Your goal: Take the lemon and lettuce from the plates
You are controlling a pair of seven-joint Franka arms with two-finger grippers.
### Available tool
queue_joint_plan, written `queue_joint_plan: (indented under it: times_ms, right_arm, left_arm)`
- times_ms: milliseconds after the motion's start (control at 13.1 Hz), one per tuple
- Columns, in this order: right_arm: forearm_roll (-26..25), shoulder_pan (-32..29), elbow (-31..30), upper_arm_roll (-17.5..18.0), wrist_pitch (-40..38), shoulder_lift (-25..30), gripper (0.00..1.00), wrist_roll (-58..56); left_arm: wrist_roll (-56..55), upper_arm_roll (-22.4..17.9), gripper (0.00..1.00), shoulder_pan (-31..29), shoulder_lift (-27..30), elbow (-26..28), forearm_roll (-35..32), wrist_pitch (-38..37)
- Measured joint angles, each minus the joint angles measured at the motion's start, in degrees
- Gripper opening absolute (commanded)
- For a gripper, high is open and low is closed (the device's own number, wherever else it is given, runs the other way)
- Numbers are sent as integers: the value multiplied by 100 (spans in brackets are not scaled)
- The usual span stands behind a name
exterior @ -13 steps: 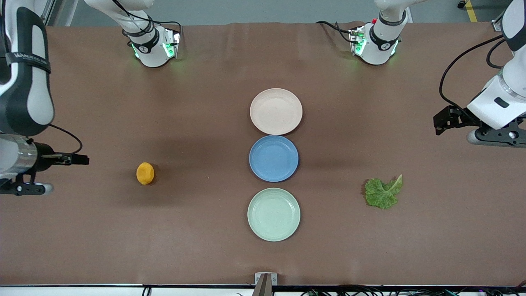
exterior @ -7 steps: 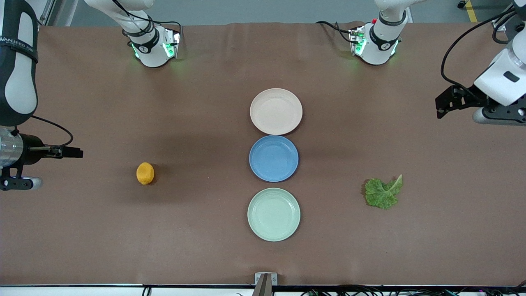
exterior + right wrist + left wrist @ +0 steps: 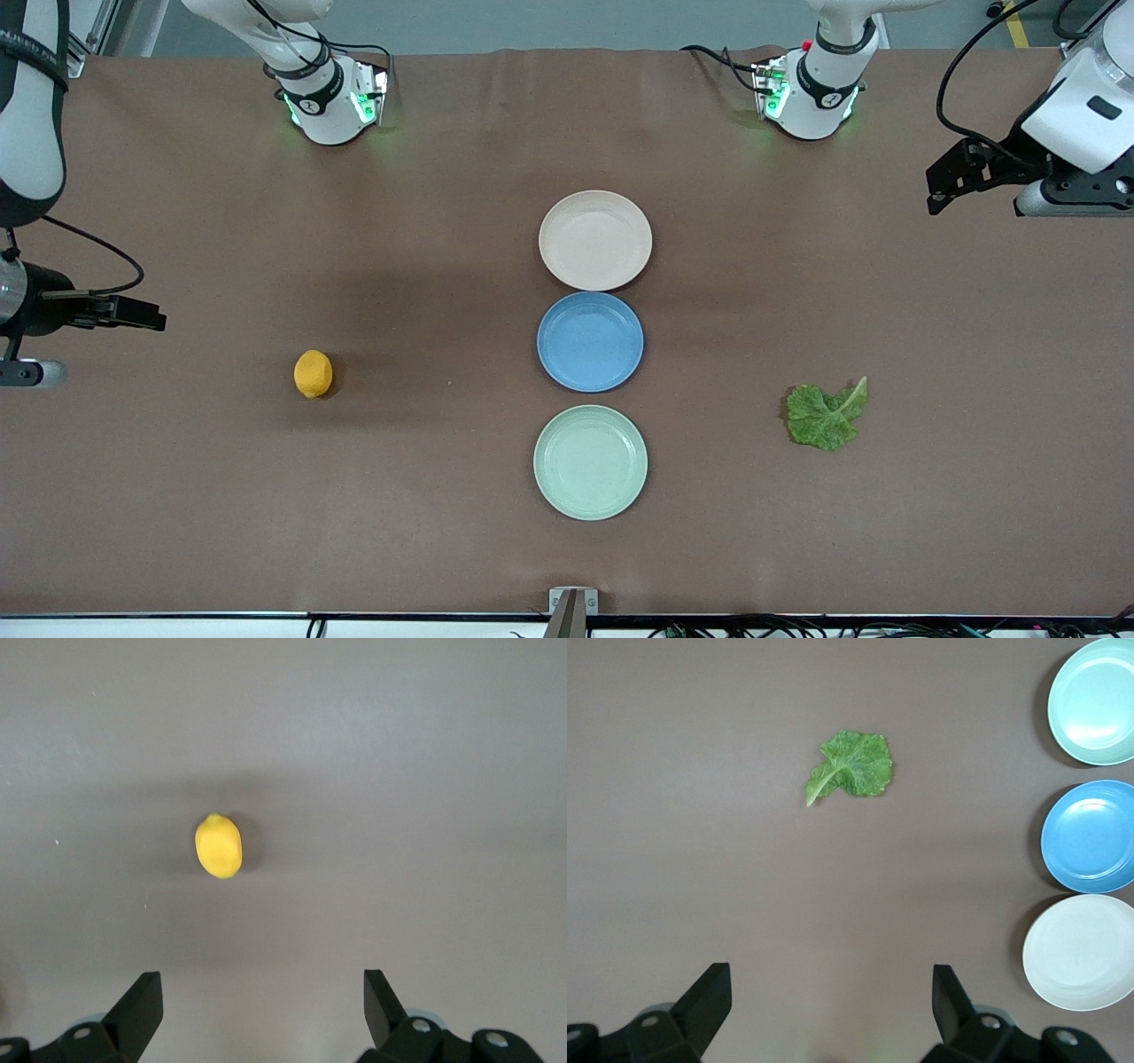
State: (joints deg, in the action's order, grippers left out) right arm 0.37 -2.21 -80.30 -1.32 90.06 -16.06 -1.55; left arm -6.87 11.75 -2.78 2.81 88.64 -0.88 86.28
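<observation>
The left gripper [image 3: 948,177] hangs at the upper edge of the front view, over the left arm's end of the table [image 3: 177,532]. Its jaws are spread wide and hold nothing. The right gripper [image 3: 133,312] hangs at mid-height of that view, over the right arm's end, also fully spread and empty. Each wrist view shows the same: the left gripper [image 3: 830,1001] and the right gripper [image 3: 263,1001] have only bare table between their fingers.

Three plates form a column at the frame's centre, rim just beside rim:
- the beige-pink plate [image 3: 594,239], uppermost
- the blue plate [image 3: 590,341], in the middle
- the mint green plate [image 3: 590,462], lowest

All three are bare.

The lettuce [image 3: 827,415] lies flat on the table in the lower half of the frame, well apart from the plates, toward the left arm's end. The lemon [image 3: 313,373] rests on the table at similar height, toward the right arm's end.

Step in hand, as a judgement: both items are already off the plates, so the removal appears complete. If a further pick is required, each gripper must travel over its item and descend with jaws wide. The flat leaf calls for a low pinch, the round lemon for a centred one.
</observation>
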Motion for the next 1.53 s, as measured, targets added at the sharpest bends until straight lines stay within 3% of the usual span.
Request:
queue_joint_plan:
  times_ms: [382,994,1223,1529]
  right_arm:
    - [0,178,-759,-115,369,681,100,0]
    - [0,181,-611,-175,413,897,100,-1]
    - [0,180,-550,-178,27,975,100,-1]
    - [5,177,-846,-191,7,1261,100,-1]
  left_arm:
    - [-99,-98,100,198,19,89,15,-27]
    - [-68,-322,100,204,219,229,13,-75]
    - [-68,-324,100,199,240,296,12,-143]
    - [-21,-337,100,196,243,297,12,-143]
